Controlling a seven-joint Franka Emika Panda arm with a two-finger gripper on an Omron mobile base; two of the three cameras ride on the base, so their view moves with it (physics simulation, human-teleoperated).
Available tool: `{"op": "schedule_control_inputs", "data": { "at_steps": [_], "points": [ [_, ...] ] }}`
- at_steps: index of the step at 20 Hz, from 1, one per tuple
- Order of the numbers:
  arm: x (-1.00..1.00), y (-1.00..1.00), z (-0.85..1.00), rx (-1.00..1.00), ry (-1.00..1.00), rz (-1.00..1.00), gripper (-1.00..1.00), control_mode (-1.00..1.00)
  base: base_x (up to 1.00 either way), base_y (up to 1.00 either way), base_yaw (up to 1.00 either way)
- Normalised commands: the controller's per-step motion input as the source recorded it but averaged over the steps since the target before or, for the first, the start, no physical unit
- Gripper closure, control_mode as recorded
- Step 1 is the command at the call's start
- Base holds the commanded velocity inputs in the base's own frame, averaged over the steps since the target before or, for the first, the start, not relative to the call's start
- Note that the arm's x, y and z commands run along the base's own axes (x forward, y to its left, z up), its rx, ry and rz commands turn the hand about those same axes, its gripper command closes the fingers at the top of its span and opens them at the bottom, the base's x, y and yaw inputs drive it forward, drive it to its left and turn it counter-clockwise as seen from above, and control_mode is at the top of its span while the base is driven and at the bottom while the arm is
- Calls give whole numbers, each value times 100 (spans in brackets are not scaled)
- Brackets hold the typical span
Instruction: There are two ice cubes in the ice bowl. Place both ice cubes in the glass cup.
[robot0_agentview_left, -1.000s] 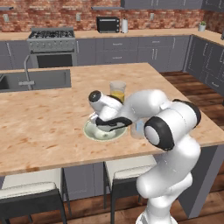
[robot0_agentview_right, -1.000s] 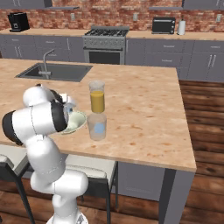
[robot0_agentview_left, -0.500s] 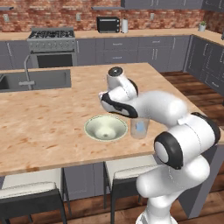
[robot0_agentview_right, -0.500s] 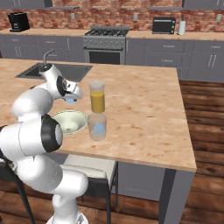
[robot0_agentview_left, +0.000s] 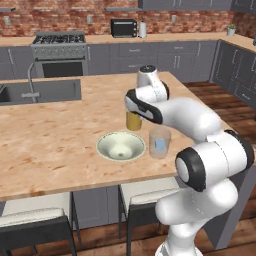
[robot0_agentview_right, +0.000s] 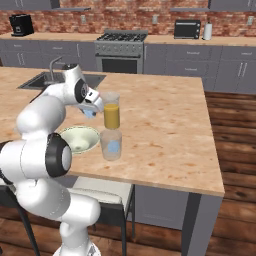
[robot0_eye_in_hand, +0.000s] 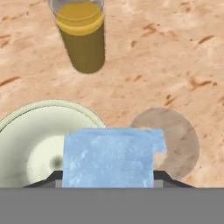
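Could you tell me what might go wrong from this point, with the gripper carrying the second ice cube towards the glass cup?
1. The juice glass stands right beside the gripper; a sideways move could knock it over.
2. The held ice cube is not above the glass cup but offset toward the ice bowl, so releasing now would likely miss.
3. One cube already sits in the cup; a high drop might bounce out.

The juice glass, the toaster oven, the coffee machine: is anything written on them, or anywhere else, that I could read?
No readable text anywhere.
Juice glass: plain, no label.
Toaster oven: no legible brand or numbers.
Coffee machine: too small to tell.
Stove: knobs too blurred for markings.
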Motion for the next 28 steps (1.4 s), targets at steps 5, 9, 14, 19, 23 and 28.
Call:
{"op": "schedule_control_inputs", "data": {
  "at_steps": [5, 9, 14, 19, 23, 28],
  "points": [
    [-41, -68, -1, 15, 3, -19, 100, -100, 0, 0, 0],
    [0, -31, -4, 15, 0, -11, 100, -100, 0, 0, 0],
    [18, -44, -4, 9, 1, -12, 100, -100, 0, 0, 0],
    [15, -9, -32, -1, 7, -3, 100, -100, 0, 0, 0],
    [9, 0, -34, 0, 6, 0, 100, -100, 0, 0, 0],
    [7, 0, -32, 0, 3, 0, 100, -100, 0, 0, 0]
  ]
}}
